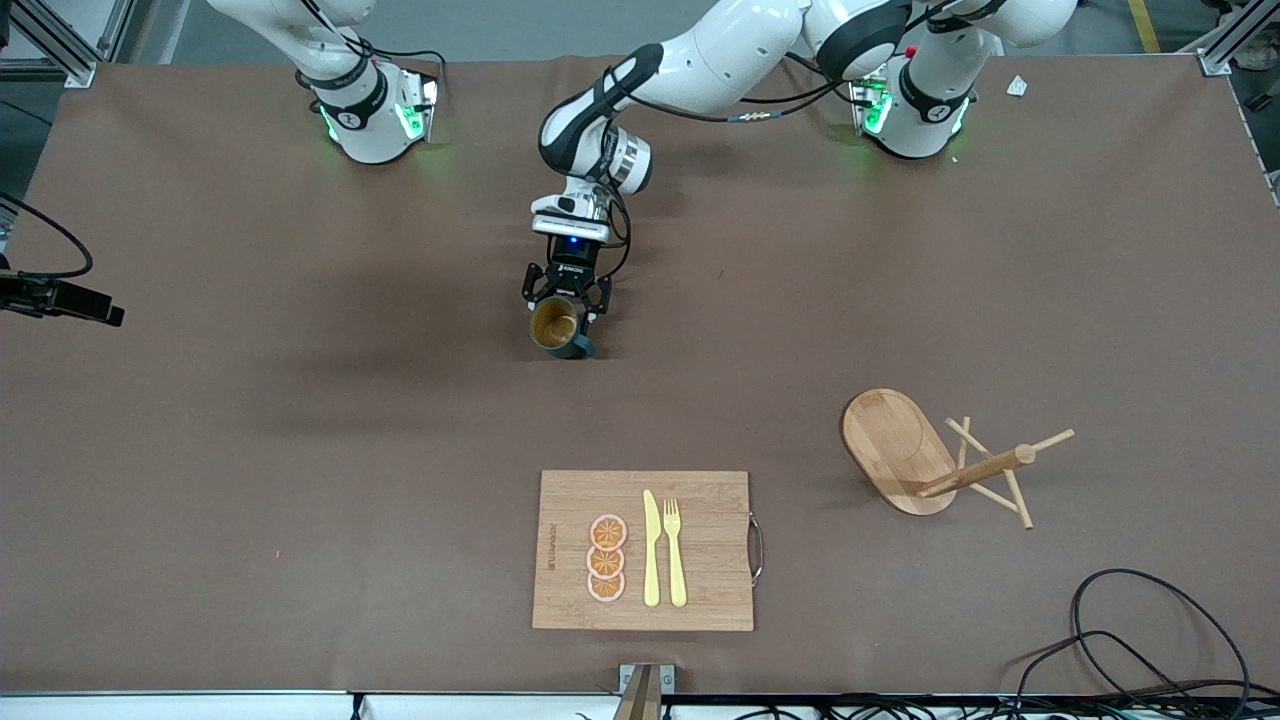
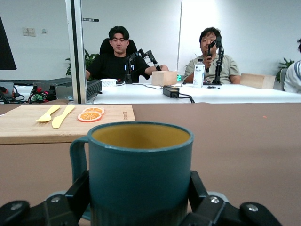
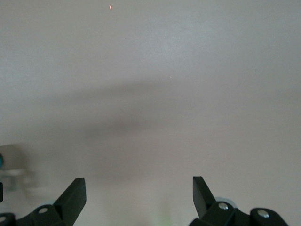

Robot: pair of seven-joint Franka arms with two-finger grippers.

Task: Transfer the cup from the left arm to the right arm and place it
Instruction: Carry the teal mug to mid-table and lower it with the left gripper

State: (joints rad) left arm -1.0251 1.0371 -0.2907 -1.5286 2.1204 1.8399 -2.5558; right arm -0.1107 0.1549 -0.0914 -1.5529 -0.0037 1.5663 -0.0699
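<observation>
My left gripper was closed on the cup, its two fingers pressed against opposite sides of the teal wall low on the body, as the left wrist view showed. The cup stood upright with its mustard-yellow inside open to the top and its loop handle clear of my fingers; whether it rested on the table or hung just above it I could not tell. It was at mid-table, farther from the front camera than the cutting board. My right gripper was spread wide, holding nothing, over bare table surface, at the left edge of the front view while that arm waited. To hand over well, I judged I should keep the cup level, keep my hold low and offer the rim or upper wall, so the right fingers had free wall to close on before I let go. I counted one cup, one cutting board, three orange slices, one yellow knife, one yellow fork and one toppled wooden mug rack.
</observation>
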